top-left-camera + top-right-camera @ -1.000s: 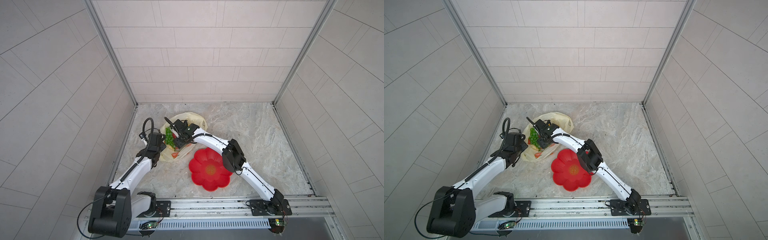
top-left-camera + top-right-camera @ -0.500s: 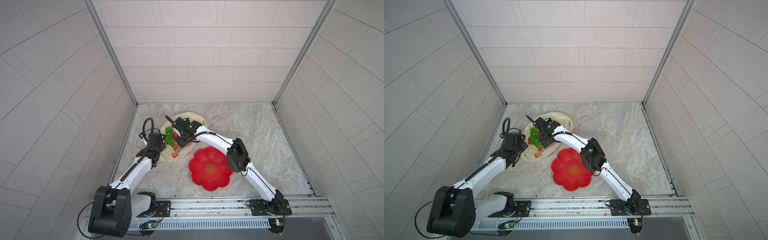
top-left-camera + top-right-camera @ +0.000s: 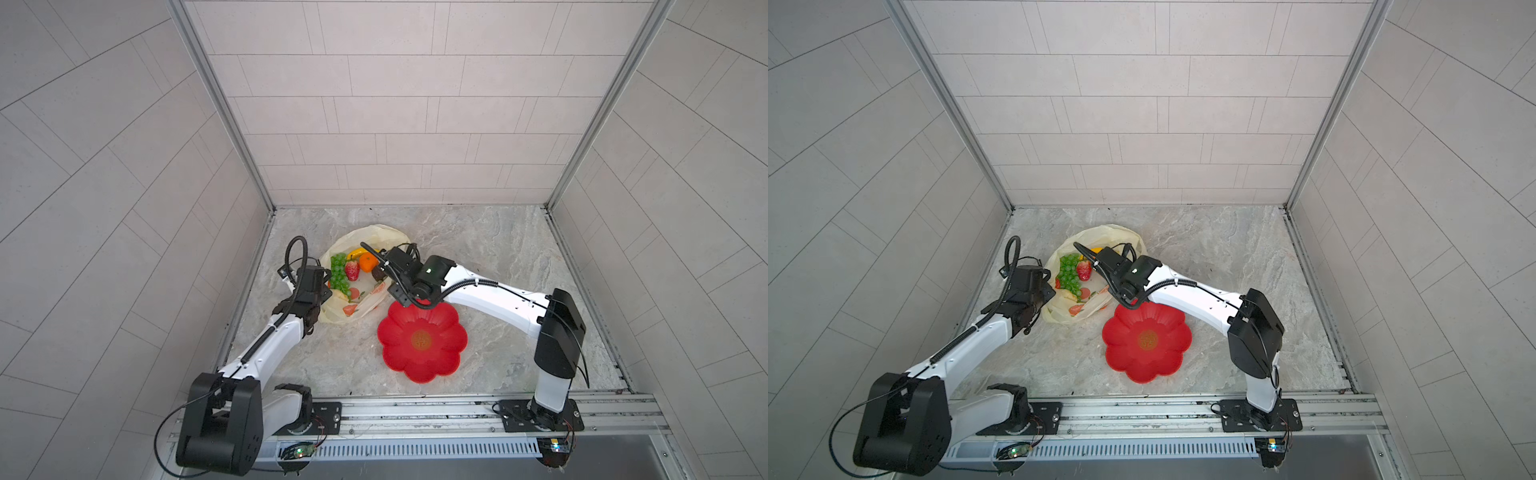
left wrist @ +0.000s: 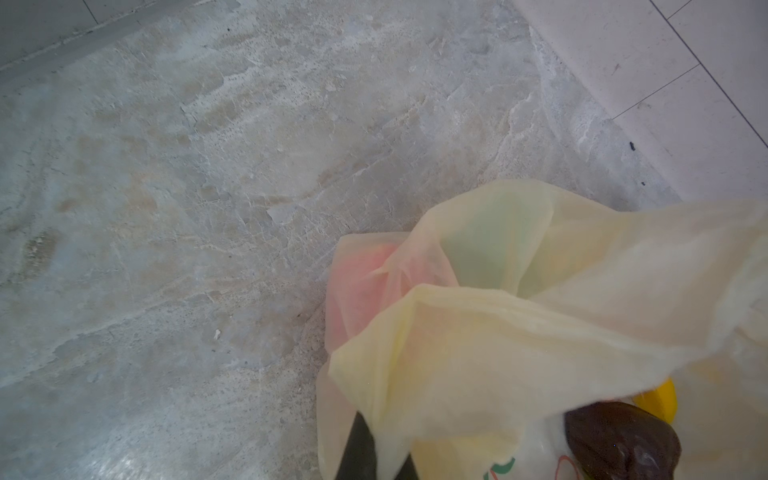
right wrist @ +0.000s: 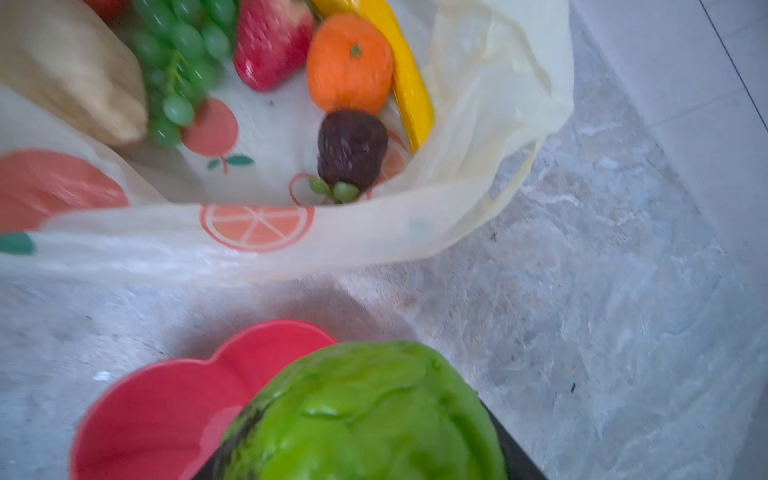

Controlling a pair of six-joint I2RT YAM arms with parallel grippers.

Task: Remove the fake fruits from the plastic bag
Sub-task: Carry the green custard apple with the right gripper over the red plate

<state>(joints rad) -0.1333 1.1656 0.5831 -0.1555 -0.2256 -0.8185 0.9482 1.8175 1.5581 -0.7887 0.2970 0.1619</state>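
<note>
One fruit is out: the right gripper (image 3: 400,294), inside the crinkly translucent bag (image 3: 376,235) a second ago, now hangs over the glossy red flower plate (image 3: 422,361), clamped on a ribbed green fruit (image 5: 361,415). The left gripper (image 4: 376,461) pinches the bag's film tight. Inside remain grapes (image 5: 178,62), banana (image 5: 409,91), strawberry (image 5: 272,41), orange (image 5: 351,64).

Green netted fruit (image 5: 365,415) runs off the right wrist view's edge.

There are 1 plastic bag (image 5: 374,232), 1 red plate (image 5: 166,407) and 1 each of banana (image 5: 409,83), grape bunch (image 5: 178,62), strawberry (image 5: 272,41), orange (image 5: 351,64), dark brown fruit (image 5: 352,149), cream fruit (image 5: 70,70) and green netted fruit (image 5: 365,415).
</note>
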